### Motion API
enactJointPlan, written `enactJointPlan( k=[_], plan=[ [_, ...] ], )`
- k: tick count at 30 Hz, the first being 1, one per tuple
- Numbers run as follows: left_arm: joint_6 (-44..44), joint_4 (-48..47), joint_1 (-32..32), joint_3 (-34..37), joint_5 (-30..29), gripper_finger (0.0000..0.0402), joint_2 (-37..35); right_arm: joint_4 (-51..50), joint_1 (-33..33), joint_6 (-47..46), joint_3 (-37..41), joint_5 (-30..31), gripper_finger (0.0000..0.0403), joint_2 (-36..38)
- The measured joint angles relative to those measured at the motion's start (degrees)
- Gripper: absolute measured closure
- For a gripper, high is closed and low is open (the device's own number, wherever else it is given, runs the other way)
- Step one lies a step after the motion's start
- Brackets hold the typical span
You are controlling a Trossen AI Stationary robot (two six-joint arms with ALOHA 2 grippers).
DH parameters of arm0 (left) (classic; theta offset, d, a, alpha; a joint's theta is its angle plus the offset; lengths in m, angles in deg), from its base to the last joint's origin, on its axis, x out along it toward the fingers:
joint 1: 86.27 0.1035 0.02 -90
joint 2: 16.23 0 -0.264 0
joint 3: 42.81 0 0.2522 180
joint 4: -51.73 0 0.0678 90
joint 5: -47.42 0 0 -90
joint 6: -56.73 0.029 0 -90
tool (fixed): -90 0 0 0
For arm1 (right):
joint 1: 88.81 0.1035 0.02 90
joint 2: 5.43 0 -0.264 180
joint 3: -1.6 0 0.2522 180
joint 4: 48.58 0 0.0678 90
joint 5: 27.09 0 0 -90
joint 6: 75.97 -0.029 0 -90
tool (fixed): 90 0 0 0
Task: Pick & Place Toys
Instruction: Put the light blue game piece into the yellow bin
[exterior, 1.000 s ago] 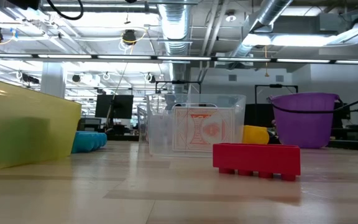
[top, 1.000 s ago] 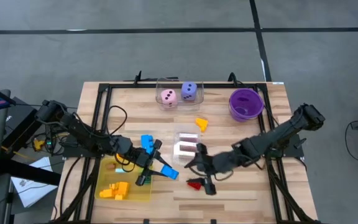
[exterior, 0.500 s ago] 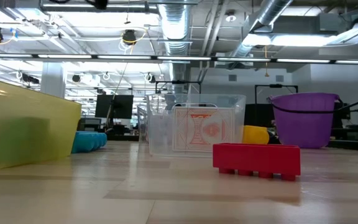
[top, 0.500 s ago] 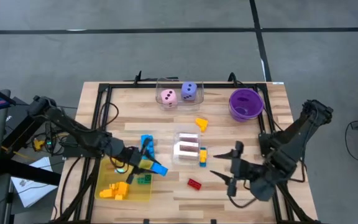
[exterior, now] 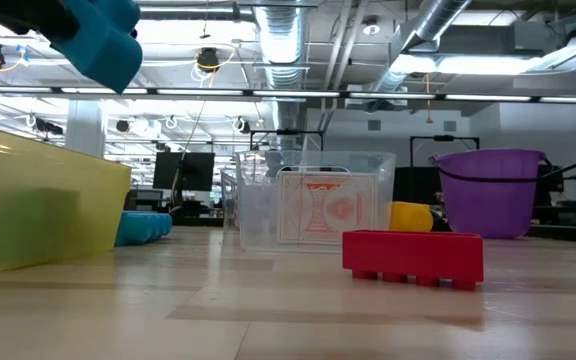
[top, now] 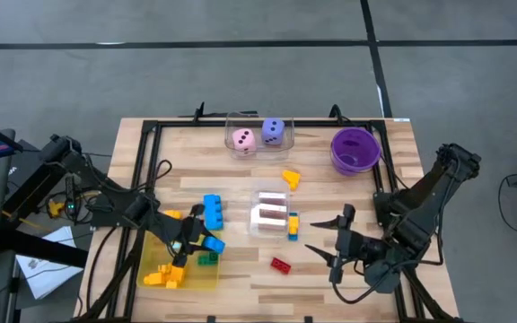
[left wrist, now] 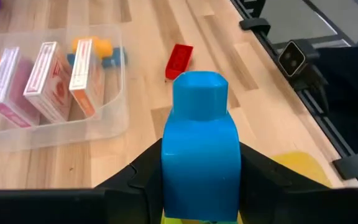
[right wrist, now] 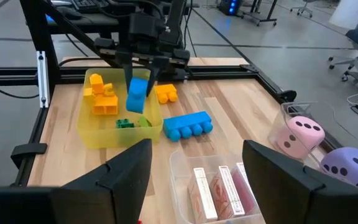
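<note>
A blue brick (top: 210,244) is clamped between the fingers of the left gripper (top: 197,242) and held above the yellow tray (top: 153,244), at the tray's edge nearest the table's middle, where orange bricks (top: 166,274) and a green brick (top: 206,260) already lie. For a clean drop, the brick should be carried further in over the tray's bare floor and lowered before the fingers are parted, so that it is not bounced over the low wall. The right gripper (top: 337,240) is parked with its fingers apart and empty near the table's right front corner, beside the red brick (top: 281,265).

Two dice (top: 258,135); three card packs (left wrist: 42,81)
</note>
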Motion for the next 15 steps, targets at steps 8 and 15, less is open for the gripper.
enactJointPlan(
  k=[8, 15],
  plan=[
    [-5.08, -4.86, 0.00, 0.00, -0.86, 0.0260, 0.00, 0.00, 0.00, 0.00, 0.00, -0.02, 0.0159, 0.01],
    [-13.92, -12.04, -0.06, 0.00, 1.88, 0.0259, 0.00, -0.07, 0.00, 0.00, 0.00, -0.02, 0.0159, 0.01]
  ],
)
